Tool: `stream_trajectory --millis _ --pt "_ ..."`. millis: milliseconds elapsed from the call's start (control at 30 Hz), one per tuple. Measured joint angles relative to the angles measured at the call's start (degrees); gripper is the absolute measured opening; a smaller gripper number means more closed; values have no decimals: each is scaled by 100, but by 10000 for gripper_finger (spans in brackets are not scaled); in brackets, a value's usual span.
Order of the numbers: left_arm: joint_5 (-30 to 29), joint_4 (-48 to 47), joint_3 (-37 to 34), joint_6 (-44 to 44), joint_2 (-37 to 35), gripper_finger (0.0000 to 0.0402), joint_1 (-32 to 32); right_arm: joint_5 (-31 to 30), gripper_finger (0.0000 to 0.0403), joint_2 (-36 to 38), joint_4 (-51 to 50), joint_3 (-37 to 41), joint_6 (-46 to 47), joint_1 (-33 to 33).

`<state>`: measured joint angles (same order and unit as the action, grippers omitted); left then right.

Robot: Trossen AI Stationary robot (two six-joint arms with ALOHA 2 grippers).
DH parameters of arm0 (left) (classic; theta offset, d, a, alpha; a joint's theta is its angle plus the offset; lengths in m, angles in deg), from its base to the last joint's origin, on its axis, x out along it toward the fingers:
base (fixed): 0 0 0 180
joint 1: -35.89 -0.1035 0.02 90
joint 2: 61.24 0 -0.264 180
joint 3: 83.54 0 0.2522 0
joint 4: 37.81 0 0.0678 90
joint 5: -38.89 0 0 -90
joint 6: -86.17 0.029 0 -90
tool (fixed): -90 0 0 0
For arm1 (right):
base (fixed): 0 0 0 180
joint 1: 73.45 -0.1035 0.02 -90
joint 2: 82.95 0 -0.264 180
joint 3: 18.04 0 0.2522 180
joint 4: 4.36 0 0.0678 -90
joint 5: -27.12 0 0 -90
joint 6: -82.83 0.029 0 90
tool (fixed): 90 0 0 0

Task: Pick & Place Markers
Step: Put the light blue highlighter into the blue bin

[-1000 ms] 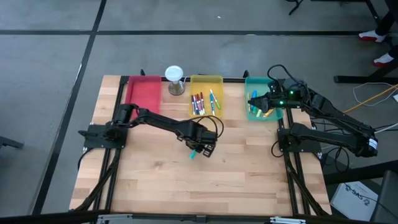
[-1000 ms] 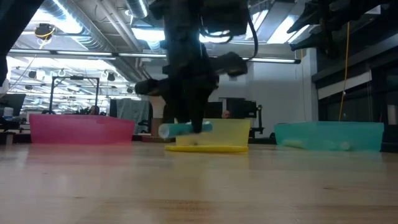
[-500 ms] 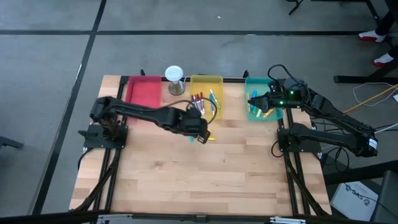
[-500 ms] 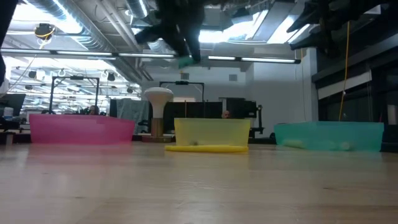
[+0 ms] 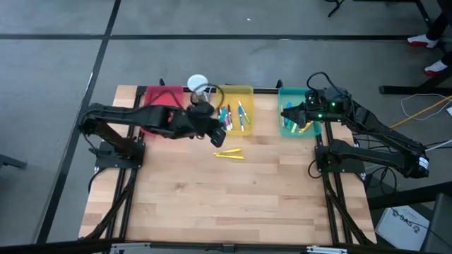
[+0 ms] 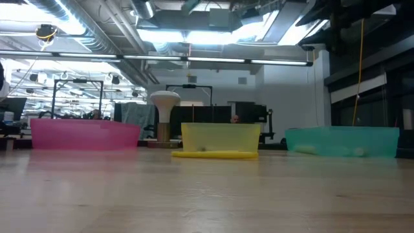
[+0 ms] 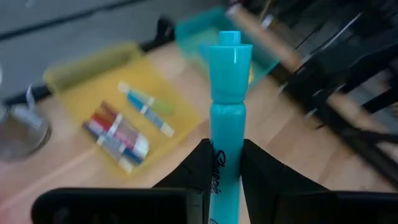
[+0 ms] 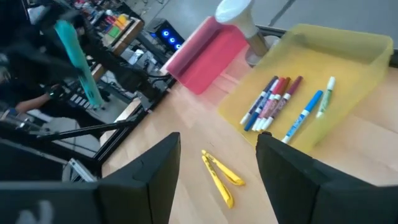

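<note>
My left gripper [image 5: 217, 132] hangs high over the table beside the yellow tray's [image 5: 248, 90] near left corner, shut on a teal marker [image 7: 227, 93]. That marker also shows in the right wrist view, as the teal marker [image 8: 78, 57]. Several markers [image 5: 232, 116] lie in the yellow tray. Two yellow markers [image 5: 229, 153] lie on the bare wood in front of it. My right gripper [image 8: 217, 140] is open over the teal tray [image 5: 282, 93], which also holds markers [image 5: 296, 125]. My left gripper pinches the teal marker's barrel [image 7: 219, 163] between its two fingers, at the lettered part below the cap. The fingers come from the table's left, slanting down. The marker is lifted clear and stands nearly upright, its capped end [image 7: 229, 53] well above the fingers.
A red tray [image 5: 162, 106] stands at the far left, with a white-topped hourglass-like object [image 5: 198, 88] between it and the yellow tray. The near half of the table [image 5: 233, 204] is open wood. Black frame rails run along the table's left and right sides.
My left gripper has risen from the middle of the table with the teal marker and moved toward the far edge, beside the yellow tray, leaving the low view. The wrist has turned. The marker, level a second ago, now stands nearly upright.
</note>
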<state>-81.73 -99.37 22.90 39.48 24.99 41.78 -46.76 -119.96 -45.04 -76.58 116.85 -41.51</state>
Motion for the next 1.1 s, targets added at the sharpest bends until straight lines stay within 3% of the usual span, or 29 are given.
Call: stream_trajectory --millis 233,500,767,1100 --pt "23 1428 0 1292 -381 55 -2 582 205 -10 451 0 -359 0" --pt "556 2798 0 2447 -478 55 -72 1229 205 -112 1702 0 -452 -59" --pt "1130 3092 0 2747 -478 55 -421 1250 205 -405 2905 0 -441 -554" --pt "1552 3311 -141 2855 -476 53 -715 986 205 -1075 3653 0 -413 -1254"
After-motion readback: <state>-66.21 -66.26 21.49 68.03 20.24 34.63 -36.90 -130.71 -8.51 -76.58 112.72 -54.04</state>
